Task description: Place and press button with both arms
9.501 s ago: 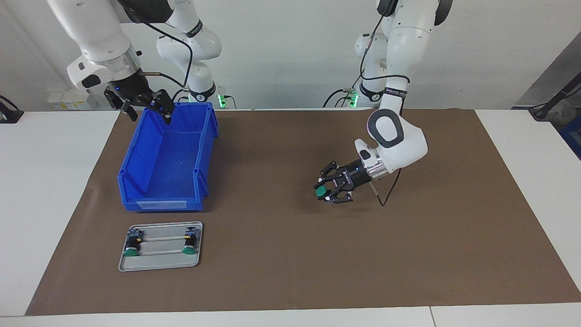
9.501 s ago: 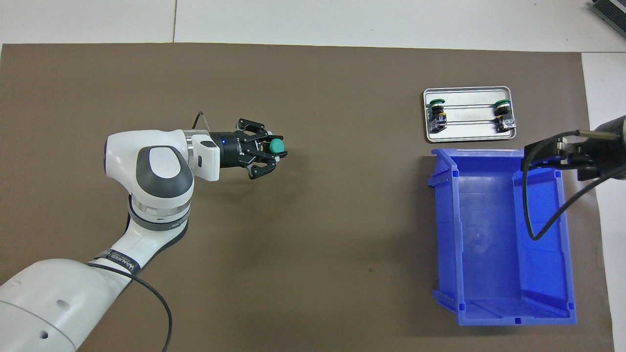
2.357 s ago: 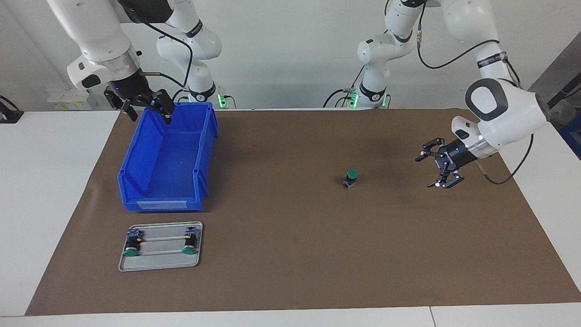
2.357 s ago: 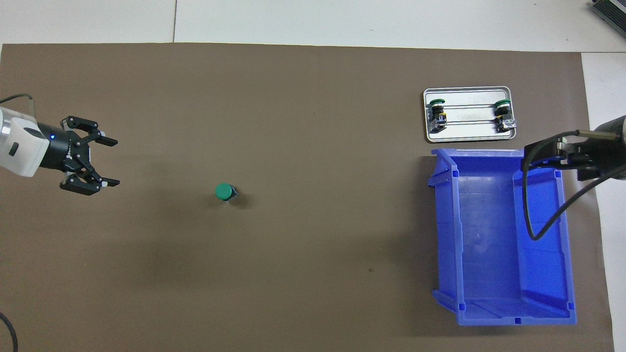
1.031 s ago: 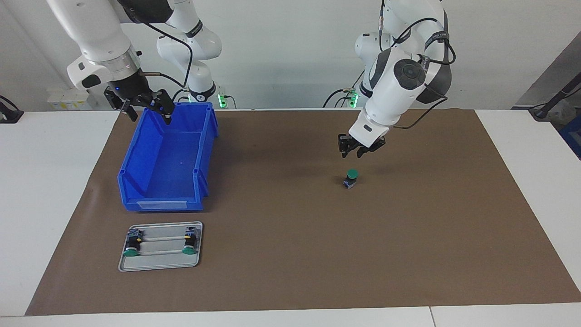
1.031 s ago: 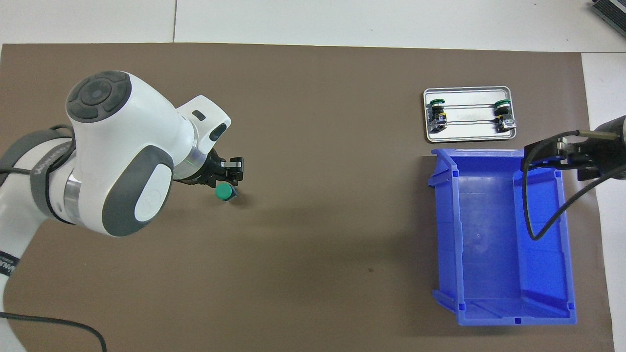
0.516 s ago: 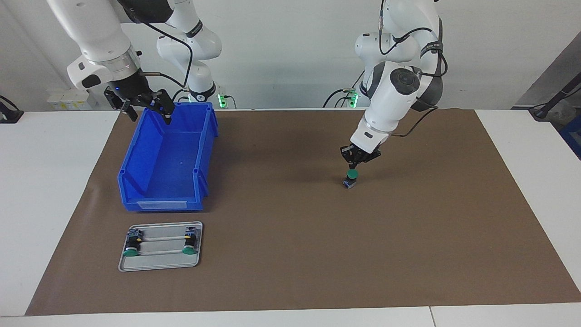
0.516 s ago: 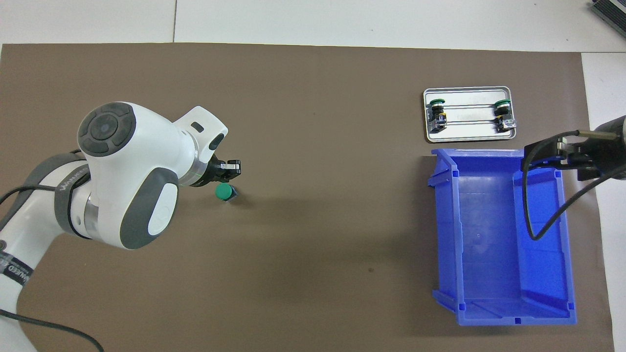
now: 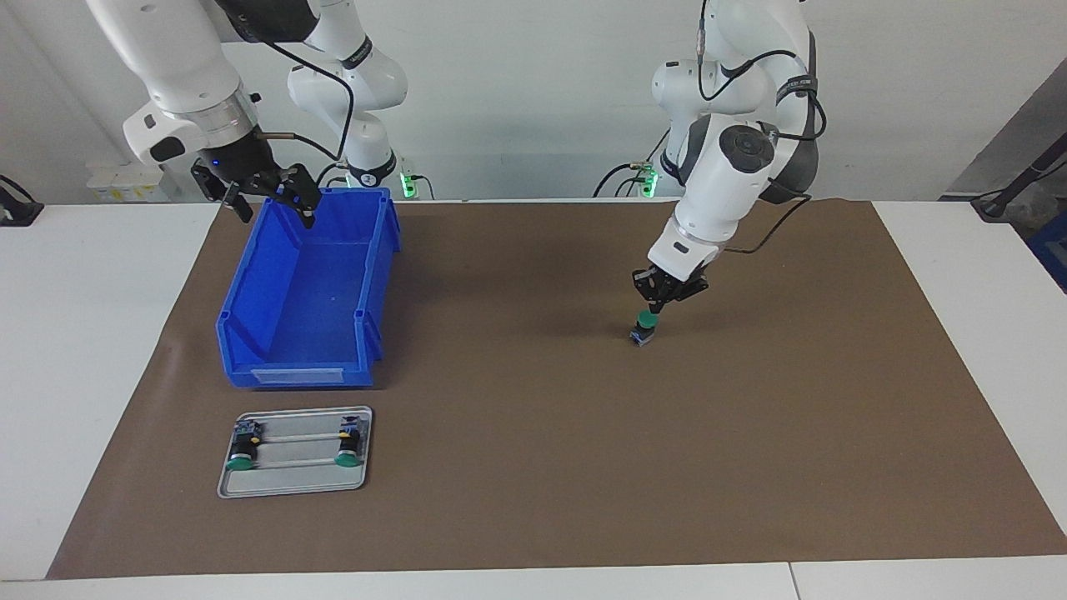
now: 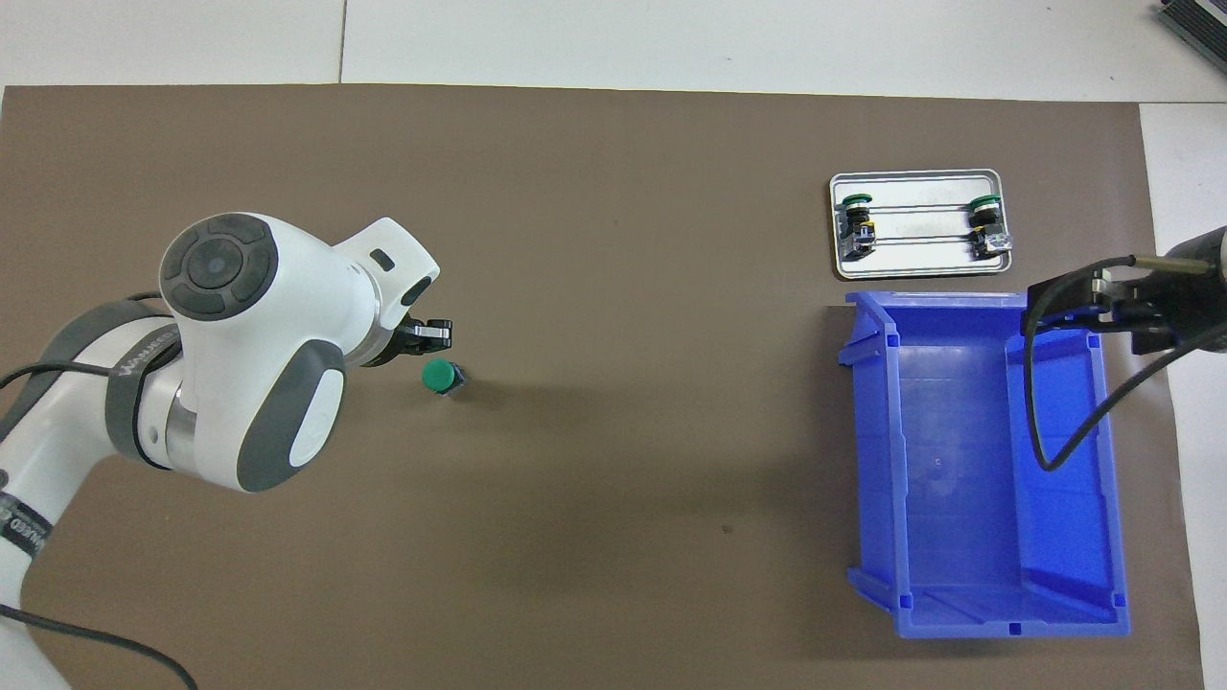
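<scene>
The button (image 9: 643, 327) stands upright on the brown mat, green cap up, toward the left arm's end of the table; it also shows in the overhead view (image 10: 441, 377). My left gripper (image 9: 656, 307) points down with its fingers shut together, its tip above the cap and a little to one side. It does not touch the cap. In the overhead view the left gripper (image 10: 433, 333) sits just beside the cap. My right gripper (image 9: 268, 197) is open and waits over the blue bin's end nearest the tray, also seen from overhead (image 10: 1088, 305).
A blue bin (image 9: 292, 377) stands open toward the right arm's end. A metal tray (image 9: 292, 477) with two fixed green-capped buttons lies farther from the robots than the bin. Brown mat (image 9: 533, 467) covers the table's middle.
The left gripper set the button upright on the mat, swung away open, then came back and shut above the cap. In the last half second it shifted slightly. The right arm has not moved.
</scene>
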Action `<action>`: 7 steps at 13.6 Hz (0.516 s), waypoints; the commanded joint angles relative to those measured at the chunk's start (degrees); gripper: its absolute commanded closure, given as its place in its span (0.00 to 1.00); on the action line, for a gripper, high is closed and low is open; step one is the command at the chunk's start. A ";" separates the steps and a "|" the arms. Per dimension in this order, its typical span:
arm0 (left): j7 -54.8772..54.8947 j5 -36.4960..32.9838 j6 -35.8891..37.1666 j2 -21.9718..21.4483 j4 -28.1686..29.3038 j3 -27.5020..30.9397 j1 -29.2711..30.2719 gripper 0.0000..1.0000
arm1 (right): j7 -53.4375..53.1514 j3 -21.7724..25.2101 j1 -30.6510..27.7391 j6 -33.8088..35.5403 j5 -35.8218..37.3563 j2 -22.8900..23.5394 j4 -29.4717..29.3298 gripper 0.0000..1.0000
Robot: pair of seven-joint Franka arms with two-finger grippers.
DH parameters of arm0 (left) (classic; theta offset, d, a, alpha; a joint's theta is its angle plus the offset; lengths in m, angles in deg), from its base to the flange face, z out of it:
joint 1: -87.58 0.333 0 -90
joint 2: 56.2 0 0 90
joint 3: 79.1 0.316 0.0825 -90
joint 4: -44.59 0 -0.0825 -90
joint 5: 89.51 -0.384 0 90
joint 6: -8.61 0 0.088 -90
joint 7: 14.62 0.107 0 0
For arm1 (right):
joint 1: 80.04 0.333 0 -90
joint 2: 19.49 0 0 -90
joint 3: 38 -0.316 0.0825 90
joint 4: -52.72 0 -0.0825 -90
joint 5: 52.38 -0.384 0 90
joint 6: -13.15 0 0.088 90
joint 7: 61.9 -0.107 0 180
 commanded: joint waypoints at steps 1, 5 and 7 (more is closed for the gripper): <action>0.49 -1.74 -2.85 0.32 1.58 0.01 -0.10 1.00 | 1.24 0.19 -0.25 -0.18 -1.15 -1.32 1.39 0.00; 0.40 -1.74 -6.89 2.78 1.58 0.01 -0.28 1.00 | 1.24 0.19 -0.25 -0.18 -1.15 -1.32 1.39 0.00; 0.40 -1.74 -7.42 3.22 1.58 0.01 -0.36 1.00 | 1.24 0.19 -0.25 -0.18 -1.15 -1.32 1.39 0.00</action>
